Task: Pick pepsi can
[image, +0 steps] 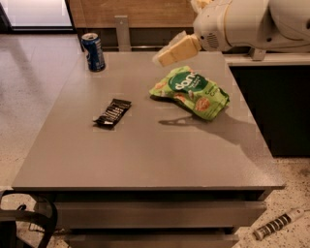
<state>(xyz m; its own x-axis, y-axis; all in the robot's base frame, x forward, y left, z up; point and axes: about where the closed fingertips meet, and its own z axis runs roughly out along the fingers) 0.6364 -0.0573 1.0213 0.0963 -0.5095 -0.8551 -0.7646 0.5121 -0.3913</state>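
Observation:
The pepsi can [93, 52] is dark blue with a silver top. It stands upright at the far left corner of the grey table [145, 155]. My gripper [163, 57] is cream-coloured and hangs above the far middle of the table, just beyond the green snack bag [190, 92]. It points left toward the can but is well to the right of it, apart from it, and holds nothing that I can see. The white arm [242, 22] reaches in from the upper right.
A flat black wrapper [113, 112] lies left of centre on the table. A dark cabinet [276, 106] stands against the table's right side. A wooden wall panel [131, 12] runs behind the table. A chair part [29, 223] shows at the bottom left.

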